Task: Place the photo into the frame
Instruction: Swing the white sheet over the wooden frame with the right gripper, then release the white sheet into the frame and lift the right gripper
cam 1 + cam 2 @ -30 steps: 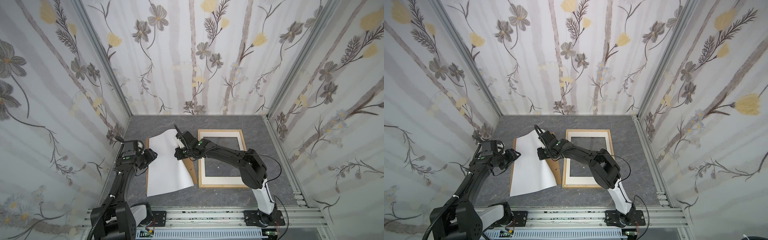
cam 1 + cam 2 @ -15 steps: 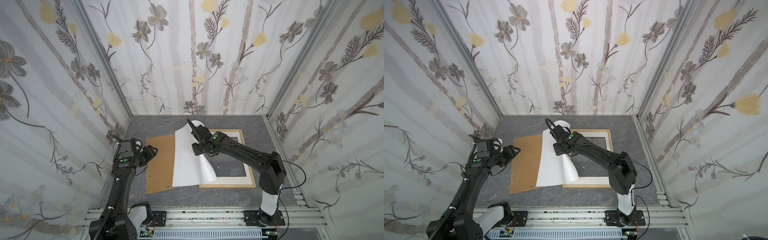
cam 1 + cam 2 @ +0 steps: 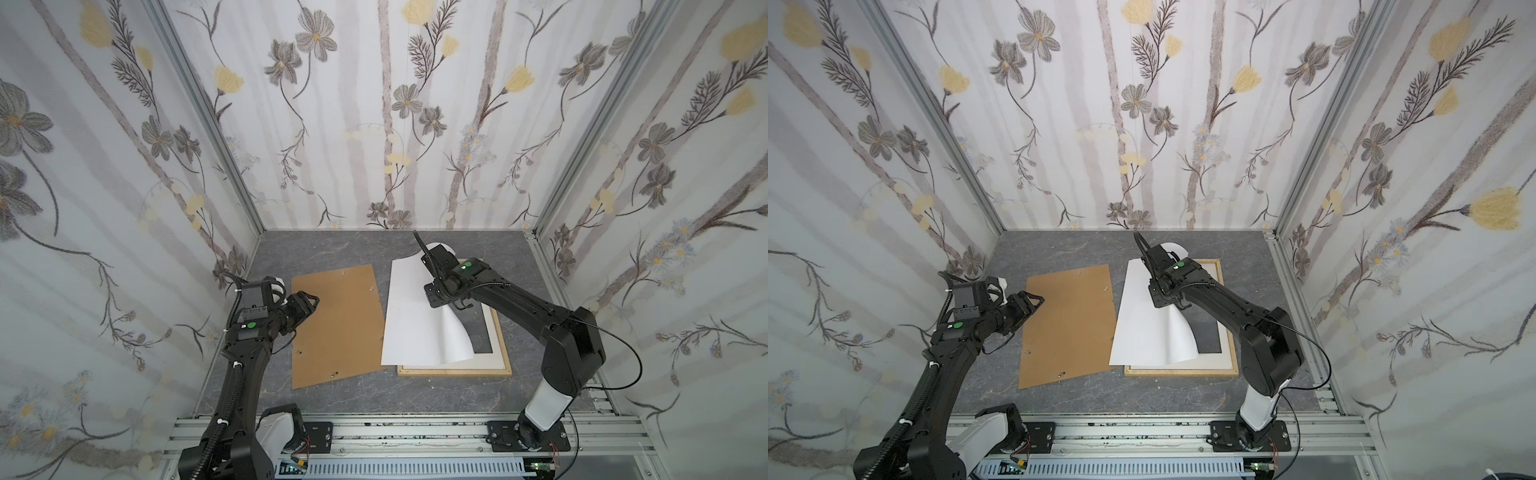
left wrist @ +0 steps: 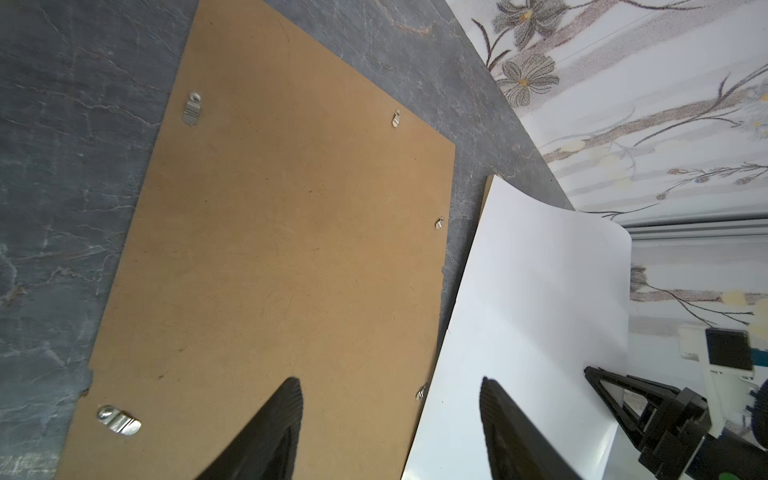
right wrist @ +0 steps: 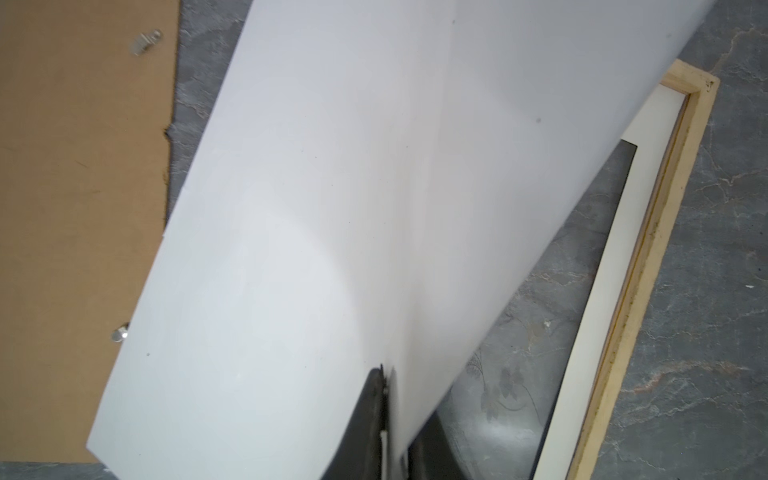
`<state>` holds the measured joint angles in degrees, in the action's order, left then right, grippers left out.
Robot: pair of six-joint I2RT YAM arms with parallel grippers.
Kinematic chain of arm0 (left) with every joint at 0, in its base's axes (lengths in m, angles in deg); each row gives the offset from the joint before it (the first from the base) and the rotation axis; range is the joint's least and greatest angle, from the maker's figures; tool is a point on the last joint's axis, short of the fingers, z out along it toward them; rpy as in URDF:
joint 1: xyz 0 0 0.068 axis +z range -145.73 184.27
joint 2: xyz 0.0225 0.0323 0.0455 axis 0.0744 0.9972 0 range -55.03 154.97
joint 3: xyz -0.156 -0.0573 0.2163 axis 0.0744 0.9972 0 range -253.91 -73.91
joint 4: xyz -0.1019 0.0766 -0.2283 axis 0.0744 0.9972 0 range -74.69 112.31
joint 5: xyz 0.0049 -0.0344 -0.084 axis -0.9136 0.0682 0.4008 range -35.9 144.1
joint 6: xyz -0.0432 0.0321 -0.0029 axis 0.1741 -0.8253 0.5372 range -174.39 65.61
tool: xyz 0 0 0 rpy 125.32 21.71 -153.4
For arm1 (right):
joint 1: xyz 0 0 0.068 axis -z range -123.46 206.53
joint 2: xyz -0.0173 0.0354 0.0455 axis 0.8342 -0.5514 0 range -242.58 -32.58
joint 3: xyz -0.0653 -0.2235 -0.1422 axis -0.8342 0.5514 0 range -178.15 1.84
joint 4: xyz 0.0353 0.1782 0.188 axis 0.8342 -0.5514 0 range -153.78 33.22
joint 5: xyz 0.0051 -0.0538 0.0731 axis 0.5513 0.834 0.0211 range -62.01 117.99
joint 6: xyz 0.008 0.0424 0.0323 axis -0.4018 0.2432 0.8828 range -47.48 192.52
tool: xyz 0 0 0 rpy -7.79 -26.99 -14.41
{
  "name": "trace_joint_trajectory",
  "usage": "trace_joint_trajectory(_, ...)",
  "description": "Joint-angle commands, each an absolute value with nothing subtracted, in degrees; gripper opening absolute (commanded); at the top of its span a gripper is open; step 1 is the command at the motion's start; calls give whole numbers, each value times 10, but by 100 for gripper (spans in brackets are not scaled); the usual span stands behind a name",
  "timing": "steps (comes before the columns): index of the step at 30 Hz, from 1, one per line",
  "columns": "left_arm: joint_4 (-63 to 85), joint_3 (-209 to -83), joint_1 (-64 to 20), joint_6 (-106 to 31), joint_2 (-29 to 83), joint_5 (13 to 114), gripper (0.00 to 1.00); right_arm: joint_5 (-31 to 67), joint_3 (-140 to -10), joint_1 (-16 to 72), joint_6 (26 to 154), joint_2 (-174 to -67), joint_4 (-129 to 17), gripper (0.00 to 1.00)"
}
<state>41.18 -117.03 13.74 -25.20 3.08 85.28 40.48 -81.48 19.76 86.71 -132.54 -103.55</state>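
Your right gripper point(image 5: 384, 376) is clamped on the right edge of the photo point(image 3: 419, 320), letting the sheet droop blank side up, partly over the frame point(image 3: 457, 372), likely for laying in; left gripper point(image 4: 390, 382) hangs apart and empty above the hardboard backing point(image 3: 336, 324).

Grey tabletop point(image 3: 332, 245): backing board point(image 3: 336, 324), frame point(image 3: 457, 371).

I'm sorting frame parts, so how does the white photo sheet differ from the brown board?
The photo is plain white; the brown board is tan with small metal clips. The photo curls upward, pinched by the right gripper; the brown board lies flat on the table. The photo overlaps the frame; the brown board lies beside it. Both are large rectangles.
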Motion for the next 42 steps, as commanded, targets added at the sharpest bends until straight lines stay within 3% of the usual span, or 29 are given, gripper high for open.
trace_joint_trajectory(1, 389, -1167, 136, -249, 29, 864, 67, 430, -805, 214, 829, -1337, -1053, 12)
trace_joint_trajectory(10, 377, -1162, 136, -246, 31, 872, 68, 474, -795, 244, 799, -1363, -1051, 16)
trace_joint_trajectory(16, 374, -1162, 137, -242, 32, 873, 68, 462, -794, 251, 803, -1378, -1031, 24)
trace_joint_trajectory(22, 375, -1163, 136, -242, 32, 872, 69, 486, -795, 254, 817, -1380, -1030, 59)
trace_joint_trajectory(24, 376, -1164, 135, -242, 31, 872, 69, 508, -798, 256, 822, -1379, -1035, 66)
trace_joint_trajectory(30, 391, -1176, 134, -248, 25, 859, 70, 599, -797, 266, 850, -1375, -1074, 100)
trace_joint_trajectory(35, 391, -1180, 134, -245, 21, 859, 70, 568, -769, 290, 868, -1353, -1063, 100)
trace_joint_trajectory(42, 378, -1177, 84, -226, 19, 825, 70, 330, -692, 317, 856, -1273, -901, 100)
